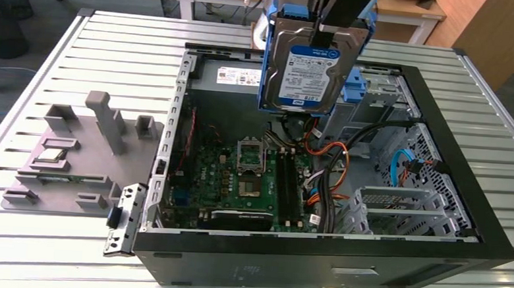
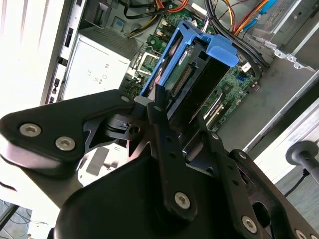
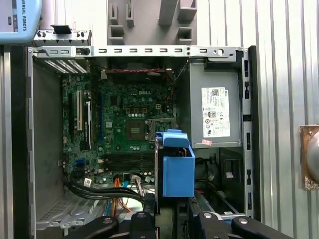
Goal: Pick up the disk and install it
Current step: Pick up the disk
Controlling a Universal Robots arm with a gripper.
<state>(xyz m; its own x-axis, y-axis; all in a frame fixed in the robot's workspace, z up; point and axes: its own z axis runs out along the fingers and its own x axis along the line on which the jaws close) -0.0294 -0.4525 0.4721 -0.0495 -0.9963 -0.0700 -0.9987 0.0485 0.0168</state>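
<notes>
Silver with a blue frame, the disk (image 1: 307, 71) hangs upright above the open computer case (image 1: 277, 254), pinched at its upper edge by the gripper (image 1: 326, 30). We judge it best to hold it square, lower it slowly, and steer clear of the loose cables (image 1: 337, 163) below.

Silver disk (image 1: 311, 62), blue-and-white label (image 1: 306, 78), blue bracket (image 3: 178, 172); motherboard (image 1: 237, 176) looks green.

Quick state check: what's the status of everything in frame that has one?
computer case: on its side, side panel off, open
disk: held in the air above the computer case, not installed
gripper: shut on the disk
power supply: mounted inside the computer case
</notes>
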